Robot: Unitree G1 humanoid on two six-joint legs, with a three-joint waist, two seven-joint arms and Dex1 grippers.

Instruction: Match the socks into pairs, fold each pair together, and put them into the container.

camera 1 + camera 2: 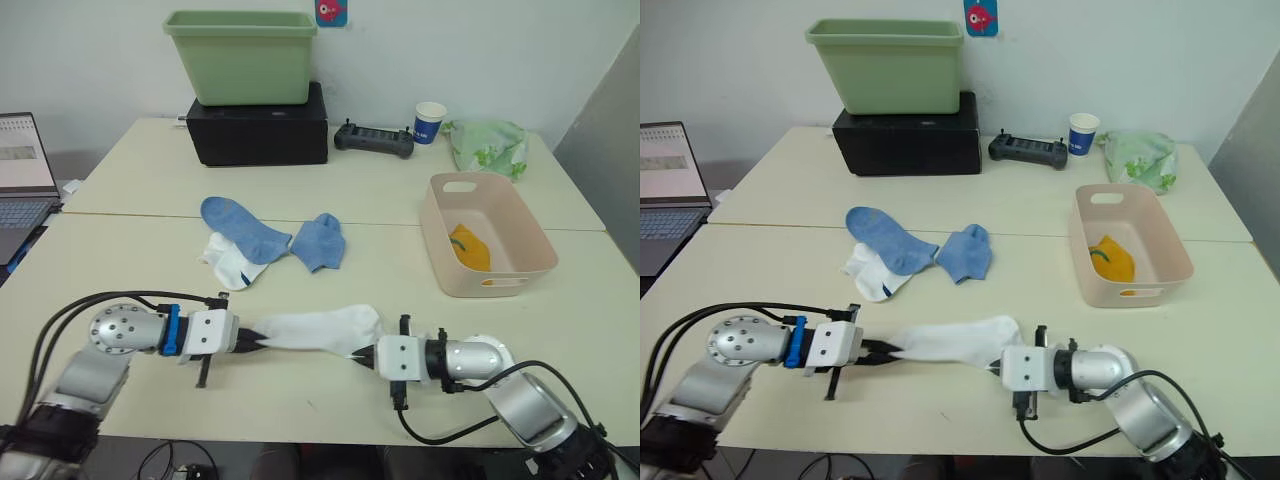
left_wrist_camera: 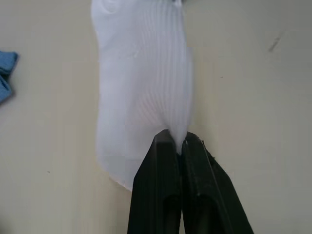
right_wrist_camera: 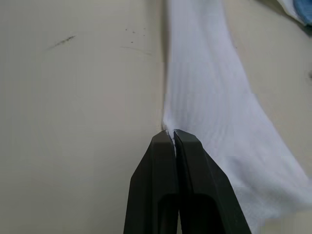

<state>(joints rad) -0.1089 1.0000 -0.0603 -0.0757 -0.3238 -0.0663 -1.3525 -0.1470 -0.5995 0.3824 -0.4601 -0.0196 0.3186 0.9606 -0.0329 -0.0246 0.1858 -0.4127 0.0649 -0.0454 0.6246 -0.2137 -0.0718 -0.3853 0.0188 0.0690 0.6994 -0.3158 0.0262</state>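
A white sock (image 1: 318, 328) lies stretched across the near table. My left gripper (image 1: 258, 338) is shut on its left end, the fingers (image 2: 168, 161) pinching the fabric edge. My right gripper (image 1: 362, 355) is shut on the sock's right end, pinching white fabric (image 3: 204, 97). Two blue socks (image 1: 240, 225) (image 1: 319, 242) lie further back, the left one over another white sock (image 1: 230, 262) with a dark cuff edge. The pale pink container (image 1: 487, 235) stands at the right with a mustard-yellow sock (image 1: 468, 247) inside.
A green tub (image 1: 241, 55) sits on a black box (image 1: 258, 130) at the back. A black controller (image 1: 373, 139), a paper cup (image 1: 430, 122) and a green plastic bag (image 1: 488, 145) lie at the back right. A laptop (image 1: 22, 170) is at the far left.
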